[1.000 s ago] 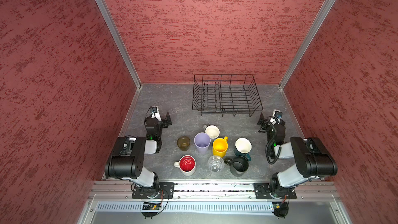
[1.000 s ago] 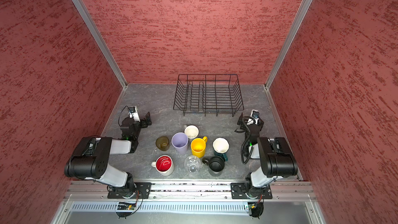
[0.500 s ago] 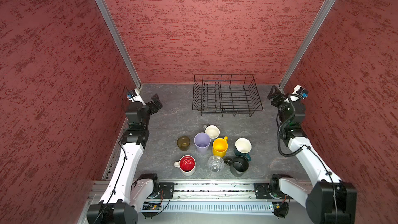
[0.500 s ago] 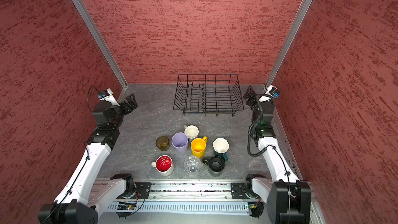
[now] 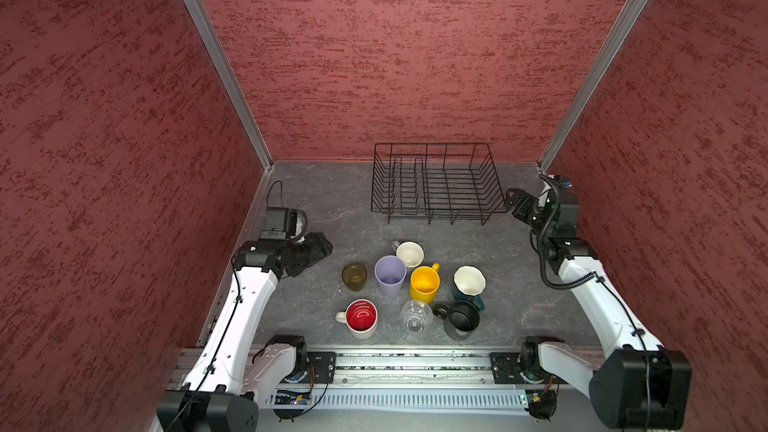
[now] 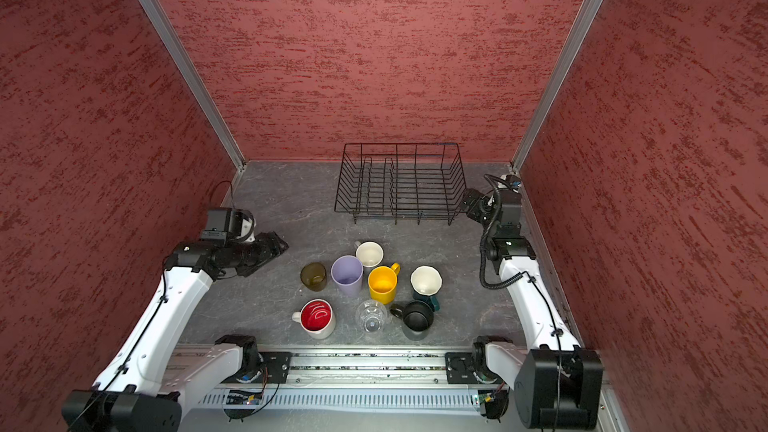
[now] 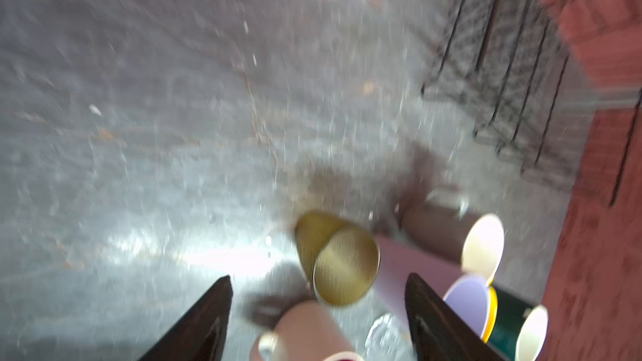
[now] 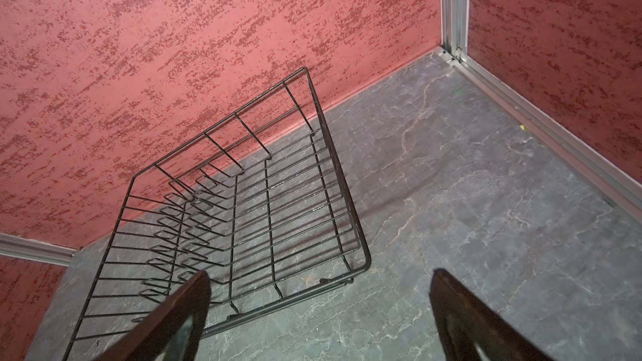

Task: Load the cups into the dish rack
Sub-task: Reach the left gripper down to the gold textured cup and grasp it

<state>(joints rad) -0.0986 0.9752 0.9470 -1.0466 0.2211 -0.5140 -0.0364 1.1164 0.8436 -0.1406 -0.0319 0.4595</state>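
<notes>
The cups point(image 6: 382, 284) all stand upright in one tight cluster on the table point(image 5: 324, 201). None is in the dish rack point(image 5: 436, 184), so I judge that loading has not begun.

The amber glass point(image 5: 354, 276) is just ahead of my left gripper point(image 5: 322, 246) and apart from it. In the left wrist view the fingers point(image 7: 205, 321) stand well apart with nothing between them. Beyond the glass from those fingers come the lilac tumbler point(image 5: 390, 274), the grey mug point(image 5: 409, 253) and the yellow mug point(image 5: 424, 284). The white mug with the red inside point(image 5: 361, 317) and the clear glass point(image 5: 416, 315) lie off to one side. The black mug point(image 5: 461, 320) and the teal mug point(image 5: 468, 282) are farthest away.

I expect the two glasses to be slick and breakable (a gentle squeeze only), the mugs stiff, heavier and glazed, and the tumbler light. I would pinch a wall at the rim, one finger inside and one outside, away from any handle. The amber glass has free room on the side facing my fingers.

My right gripper point(image 8: 320, 271) is spread wide and empty, with the rack's near corner just ahead of its fingers point(image 8: 462, 314).

I count eight cups (two glasses, one tumbler, five mugs), one rack and two grippers.
</notes>
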